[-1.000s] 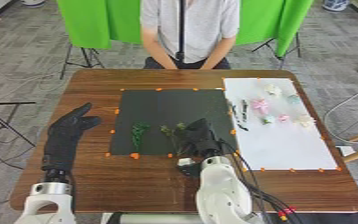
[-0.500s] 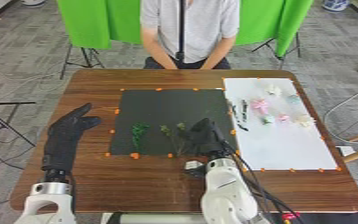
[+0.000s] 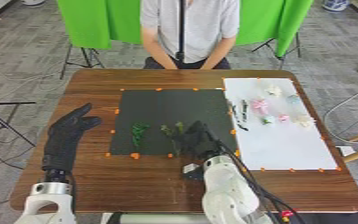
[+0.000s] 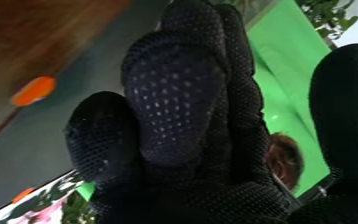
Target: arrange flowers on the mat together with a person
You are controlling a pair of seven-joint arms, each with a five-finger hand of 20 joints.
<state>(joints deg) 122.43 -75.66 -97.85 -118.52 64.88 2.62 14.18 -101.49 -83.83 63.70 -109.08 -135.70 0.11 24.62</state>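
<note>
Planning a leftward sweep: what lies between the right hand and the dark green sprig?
In the head view, lighter green sprigs lie on the black mat between the right hand and the dark green sprig.

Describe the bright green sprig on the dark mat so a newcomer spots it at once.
On the brown wooden table, find the dark mat left of the white sheet in the head view. The bright green sprig lies near that mat's lower left corner. Its neighbours, the duller green stems, lie to its right, closer to the right hand.
</note>
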